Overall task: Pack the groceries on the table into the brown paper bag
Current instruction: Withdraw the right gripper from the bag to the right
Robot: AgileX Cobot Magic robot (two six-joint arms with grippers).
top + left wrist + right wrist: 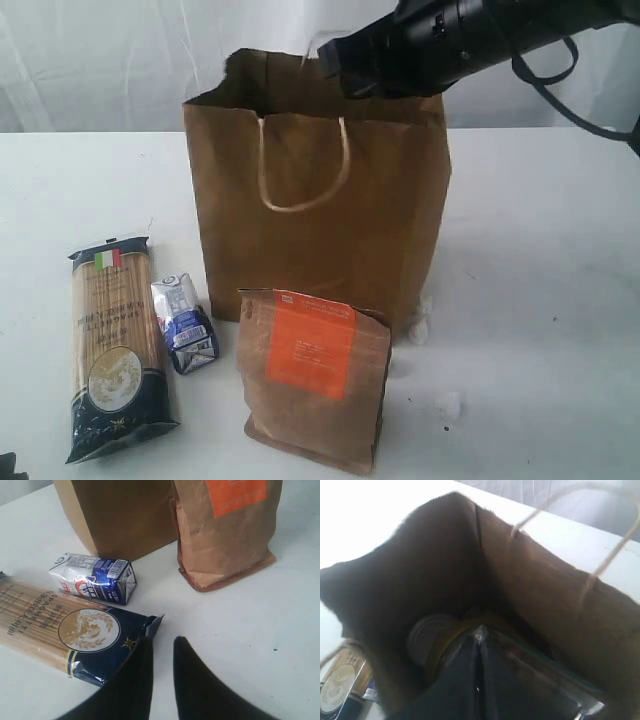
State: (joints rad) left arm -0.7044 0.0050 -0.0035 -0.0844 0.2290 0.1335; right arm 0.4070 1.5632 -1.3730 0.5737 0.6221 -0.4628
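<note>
The brown paper bag stands open on the table. My right gripper is shut on a clear plastic packet, and hangs over the bag's mouth. Its black arm reaches in from the upper right. Inside the bag lies a yellowish jar with a round pale lid. To the left of the bag lies the blue spaghetti packet, with the small blue-white carton beside it. The brown pouch with the orange label stands in front of the bag. My left gripper is slightly open and empty, low by the spaghetti packet's corner.
Small white scraps lie on the table by the bag's right front corner and further forward. The bag's cord handle hangs down its front. A white curtain closes off the back.
</note>
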